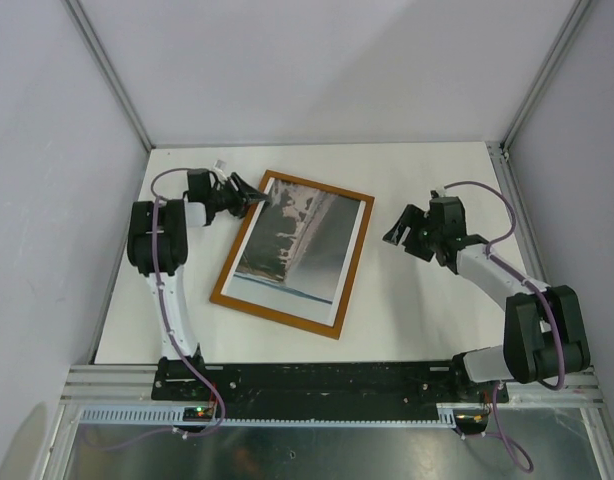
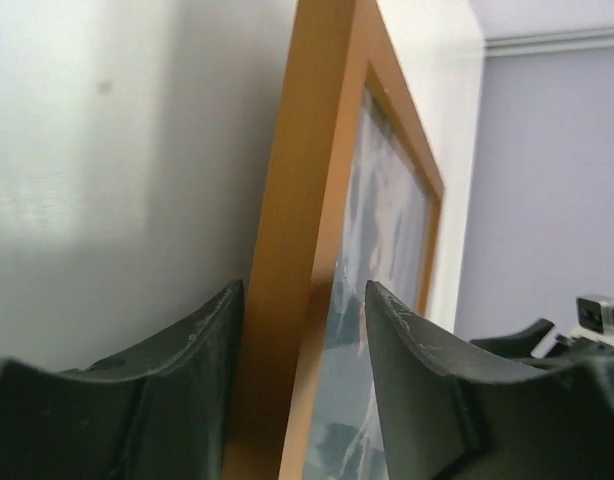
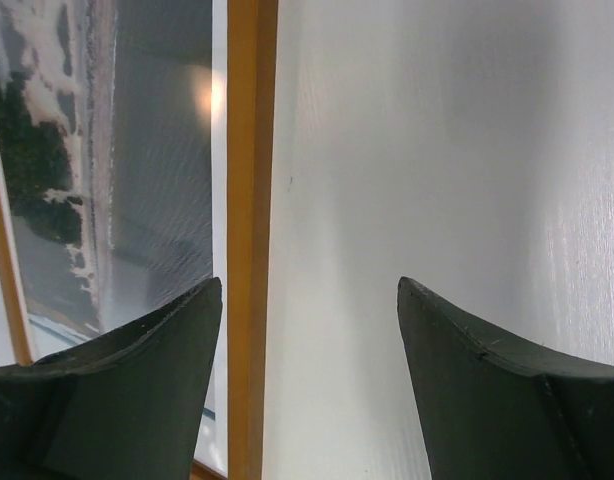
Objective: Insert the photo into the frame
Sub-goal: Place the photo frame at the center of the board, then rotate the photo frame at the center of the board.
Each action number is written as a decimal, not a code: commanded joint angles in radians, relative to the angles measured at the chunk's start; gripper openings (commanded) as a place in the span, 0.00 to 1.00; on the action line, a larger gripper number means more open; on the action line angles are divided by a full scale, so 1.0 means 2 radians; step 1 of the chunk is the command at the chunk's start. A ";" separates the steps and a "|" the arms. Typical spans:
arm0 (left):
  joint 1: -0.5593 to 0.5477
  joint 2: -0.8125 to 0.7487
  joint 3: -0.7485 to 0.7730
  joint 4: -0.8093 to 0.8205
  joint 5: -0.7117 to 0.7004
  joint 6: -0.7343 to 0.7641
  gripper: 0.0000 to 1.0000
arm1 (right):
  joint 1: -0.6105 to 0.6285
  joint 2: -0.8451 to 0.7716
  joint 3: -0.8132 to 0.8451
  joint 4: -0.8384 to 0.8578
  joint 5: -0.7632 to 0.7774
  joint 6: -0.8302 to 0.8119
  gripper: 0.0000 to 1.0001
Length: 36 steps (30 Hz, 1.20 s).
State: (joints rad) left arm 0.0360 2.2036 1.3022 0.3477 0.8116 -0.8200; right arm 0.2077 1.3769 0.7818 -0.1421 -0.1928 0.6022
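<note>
1. The photo point(image 1: 292, 245) lies face up within the frame point(image 1: 275, 316) on the table point(image 1: 417, 320), slightly askew. You cannot tell from these views whether it is fully seated.
2. Your left gripper point(image 1: 255, 200) is at the frame's far left corner. Its jaws stand apart astride the rail and the photo's edge, pinching nothing.
3. Your right gripper point(image 1: 395, 235) hovers just beside the frame's right rail, jaws wide and empty.
4. You appear to be at the seating step, late in the task.
5. Next, nudge the photo square so that every edge drops inside the rails. Go gently, since a glossy print may slide or buckle.
</note>
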 commanded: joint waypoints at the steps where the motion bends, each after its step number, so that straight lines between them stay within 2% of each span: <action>1: 0.005 0.004 0.013 -0.014 -0.020 0.025 0.59 | 0.003 0.013 -0.003 0.029 -0.006 -0.005 0.75; 6: 0.006 0.004 0.024 -0.055 -0.047 0.051 0.74 | 0.007 0.033 -0.004 0.048 -0.011 -0.002 0.75; 9: 0.005 -0.017 0.032 -0.105 -0.091 0.083 0.80 | 0.011 0.045 0.003 0.055 -0.012 -0.003 0.76; 18: 0.002 -0.136 0.012 -0.225 -0.306 0.145 0.80 | 0.044 0.089 0.022 0.062 -0.001 -0.007 0.75; 20: 0.001 -0.148 0.012 -0.244 -0.346 0.147 0.76 | 0.057 0.094 0.022 0.059 0.004 -0.008 0.73; 23: -0.004 -0.152 0.017 -0.275 -0.401 0.148 0.62 | 0.081 0.098 0.022 0.048 0.018 -0.009 0.67; 28: -0.008 -0.136 0.038 -0.310 -0.437 0.151 0.25 | 0.116 0.098 0.022 0.028 0.046 -0.003 0.42; 31: -0.010 -0.116 0.057 -0.321 -0.434 0.154 0.09 | 0.143 0.096 0.022 0.016 0.069 0.002 0.28; 33: -0.012 -0.099 0.074 -0.329 -0.431 0.155 0.02 | 0.163 0.095 0.022 0.005 0.085 0.009 0.19; 36: -0.013 -0.079 0.096 -0.338 -0.430 0.157 0.01 | 0.190 0.095 0.021 -0.006 0.108 0.016 0.06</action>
State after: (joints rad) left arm 0.0219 2.0056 1.4162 -0.2935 -0.0177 -0.5285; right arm 0.5251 1.5673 0.7918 -0.1131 -0.0734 0.6125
